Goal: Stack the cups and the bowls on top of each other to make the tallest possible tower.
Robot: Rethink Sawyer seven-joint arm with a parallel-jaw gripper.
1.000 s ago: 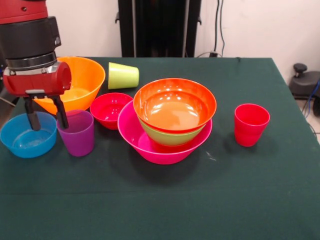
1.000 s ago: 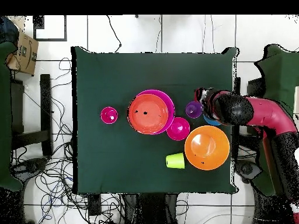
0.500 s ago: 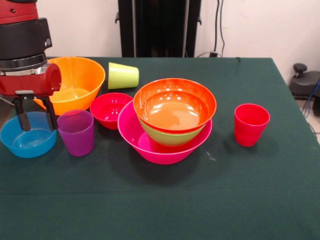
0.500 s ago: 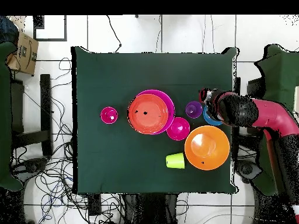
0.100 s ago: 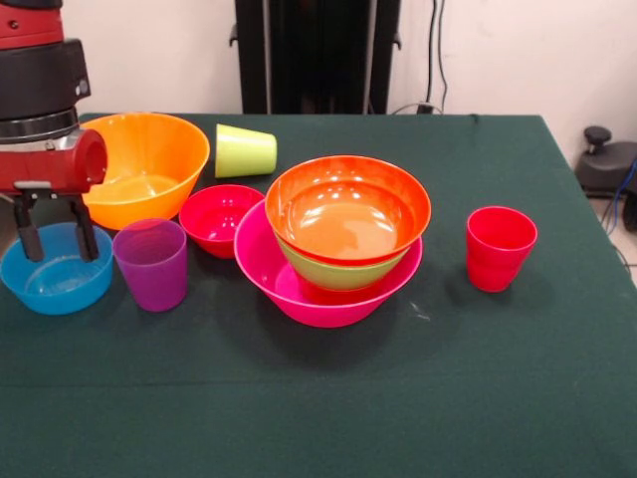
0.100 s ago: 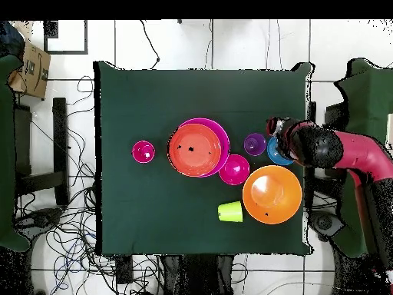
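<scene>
My gripper [image 5: 53, 242] hangs open and empty over the small blue bowl [image 5: 55, 277] at the left, its fingers both well above the bowl. Just right of it the purple cup [image 5: 151, 265] stands upright. The tower is a wide pink bowl [image 5: 299, 294] holding a green bowl [image 5: 333, 275] and an orange-red bowl [image 5: 346, 211]. A small red bowl [image 5: 219, 217] sits between the tower and the large yellow-orange bowl [image 5: 151, 164]. The lime green cup [image 5: 246, 150] lies on its side. The red cup [image 5: 500, 247] stands alone at the right. From overhead the gripper [image 6: 278, 138] covers part of the blue bowl [image 6: 274, 156].
The dark green table [image 5: 418, 398] ends just left of the blue bowl. A black stand [image 5: 317, 55] rises behind the table's far edge. Cables and a cardboard box [image 6: 32, 71] lie on the floor around it.
In the front view the gripper has slid left, from beside the purple cup's rim to over the blue bowl. It stays open. The cups and bowls have not moved.
</scene>
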